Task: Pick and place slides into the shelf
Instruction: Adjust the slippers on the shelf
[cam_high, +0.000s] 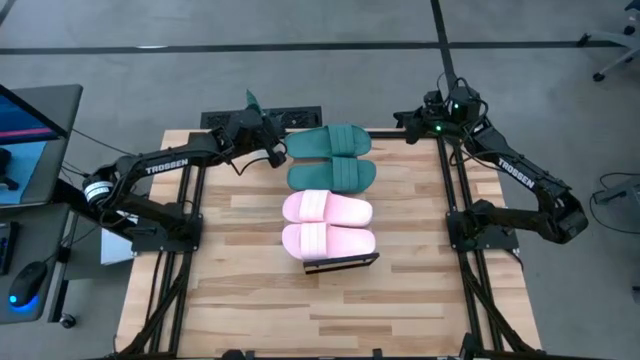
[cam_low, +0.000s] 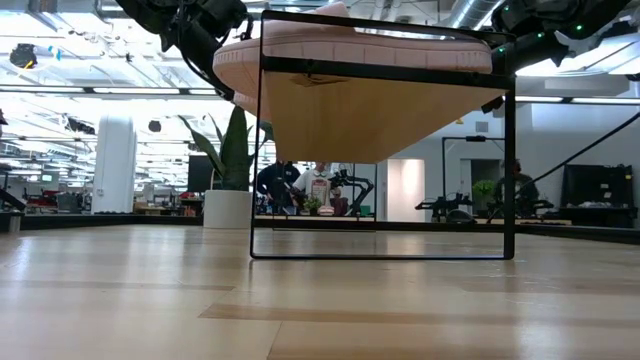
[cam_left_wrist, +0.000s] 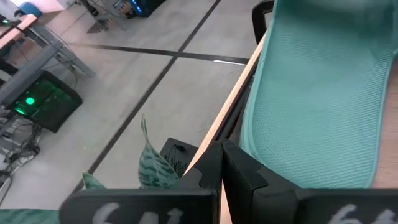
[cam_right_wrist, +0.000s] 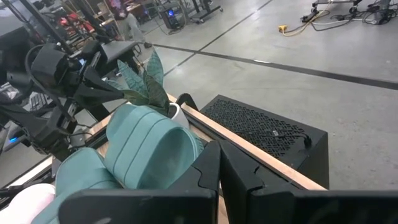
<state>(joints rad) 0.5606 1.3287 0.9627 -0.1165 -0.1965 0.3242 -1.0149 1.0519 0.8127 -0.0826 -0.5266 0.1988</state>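
Light slatted wooden table (cam_high: 240, 300), planks running across, mounted on a dark frame. Resting directly on it at centre: a low dark-framed shelf (cam_high: 342, 263) with a light wood plank top, legs planted on the boards in the low view. Lined up along the shelf's top, not on the table itself: two dark green slides (cam_high: 332, 158) toward the far edge, two pale pink slides (cam_high: 328, 223) nearer.

Matt rubber green slides (cam_high: 331, 158) and pink slides (cam_high: 328, 223) with ribbed straps; pale planked wood table (cam_high: 400, 290); shelf (cam_low: 385, 120) of light wood, dark metal frame.
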